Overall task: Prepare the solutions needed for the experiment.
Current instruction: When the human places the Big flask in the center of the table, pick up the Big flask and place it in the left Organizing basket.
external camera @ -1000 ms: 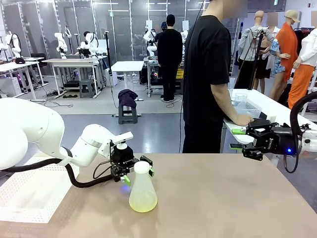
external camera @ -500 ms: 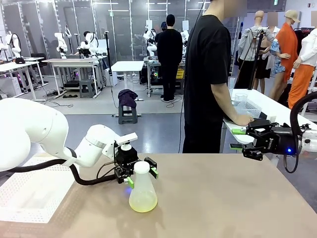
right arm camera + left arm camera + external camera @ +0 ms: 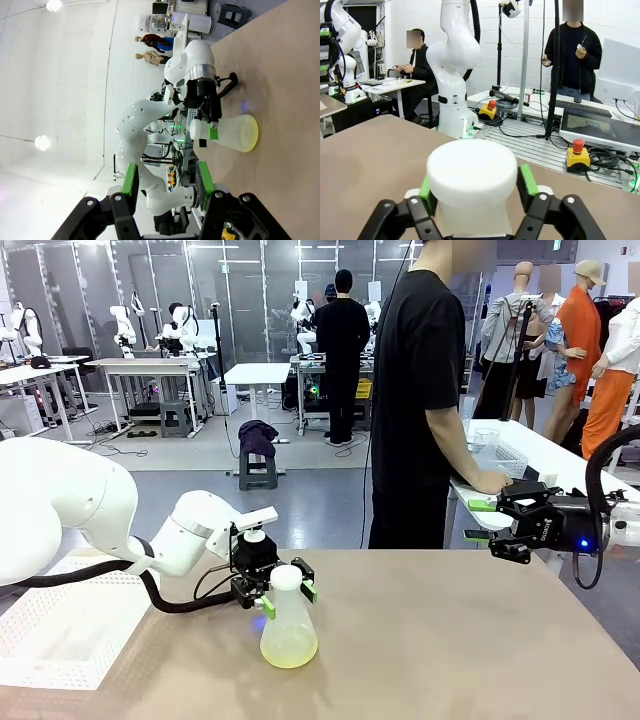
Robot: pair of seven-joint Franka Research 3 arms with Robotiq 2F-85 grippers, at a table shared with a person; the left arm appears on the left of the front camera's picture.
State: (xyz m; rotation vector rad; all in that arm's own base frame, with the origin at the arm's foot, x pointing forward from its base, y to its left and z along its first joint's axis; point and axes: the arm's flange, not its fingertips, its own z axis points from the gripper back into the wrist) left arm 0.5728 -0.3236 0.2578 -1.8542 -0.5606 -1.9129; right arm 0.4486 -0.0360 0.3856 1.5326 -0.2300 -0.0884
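Flask (image 3: 288, 625): conical, frosted translucent plastic, wide round base, narrow neck with a thick white rim (image 3: 472, 172); it stands upright on the table (image 3: 450, 640).
Solution (image 3: 289, 650): pale yellow-green, see-through liquid, a shallow layer in the flask's base, directly below the left gripper.
Left gripper (image 3: 285, 593): black linkage with green pads; it comes in level from the left with one finger on each side of the flask's neck, just under the rim. In the left wrist view the pads (image 3: 526, 179) lie against the white neck on both sides, so the jaws appear closed on the flask.
Right gripper (image 3: 480, 521): black, green pads, held level in the air over the table's far right edge, well apart from the flask; its fingers stand apart with nothing between them (image 3: 166, 186).
Table: flat, matte, tan-brown top.
Tray (image 3: 60, 625): white, perforated, shallow and rectangular, to the left of the left gripper at the table's left edge.
Person (image 3: 425, 400): black short-sleeved shirt, standing beyond the far edge, a hand (image 3: 492, 480) resting on a side table near the right gripper.
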